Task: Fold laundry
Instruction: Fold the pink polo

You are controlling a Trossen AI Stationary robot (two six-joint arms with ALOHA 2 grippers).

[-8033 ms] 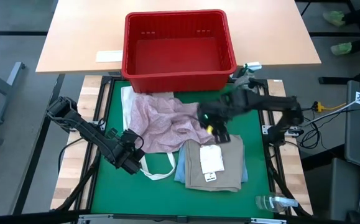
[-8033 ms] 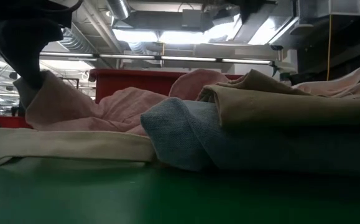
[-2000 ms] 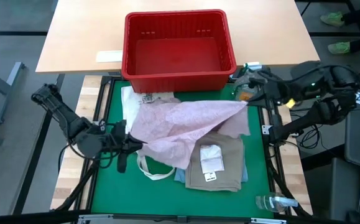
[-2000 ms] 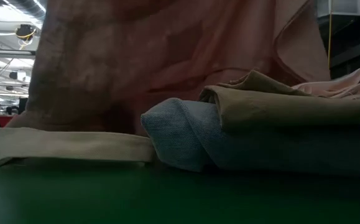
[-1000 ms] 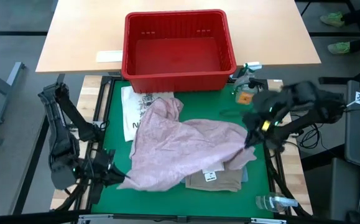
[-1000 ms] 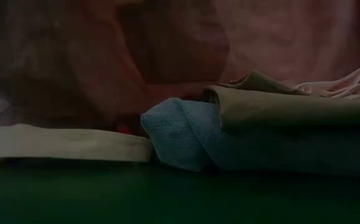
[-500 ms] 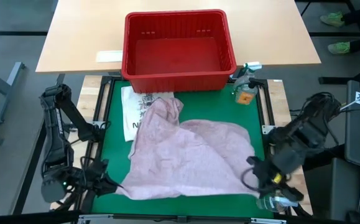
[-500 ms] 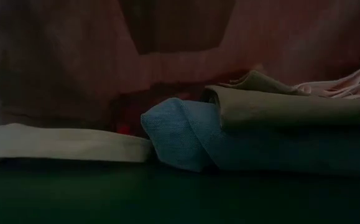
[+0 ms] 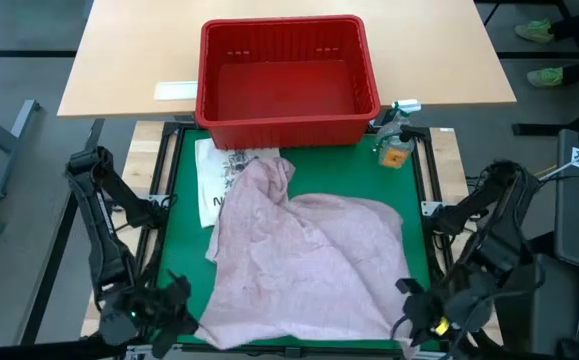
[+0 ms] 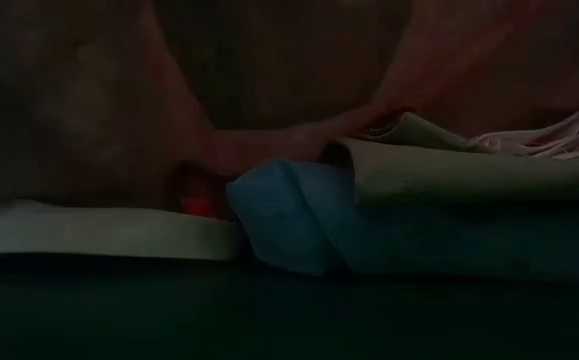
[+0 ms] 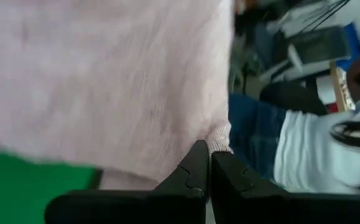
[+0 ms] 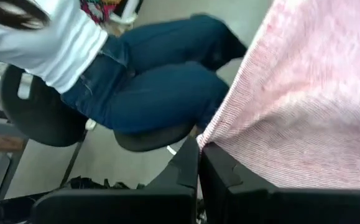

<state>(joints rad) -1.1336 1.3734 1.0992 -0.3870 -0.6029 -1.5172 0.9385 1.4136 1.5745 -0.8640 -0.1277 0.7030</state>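
The big pink shirt (image 9: 304,265) lies spread over the green bench — the left pincer (image 9: 174,305) pinches its lower-left corner, the right pincer (image 9: 414,318) its lower-right corner — edge stretched across between them.

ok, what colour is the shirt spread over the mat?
Pale pink-mauve, heathered shirt; clearest in the high view.

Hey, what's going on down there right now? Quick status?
Left hand and right hand each shut on a near corner of the pink shirt. Shirt spread over the green mat, covering the folded pile. Nothing blocking.
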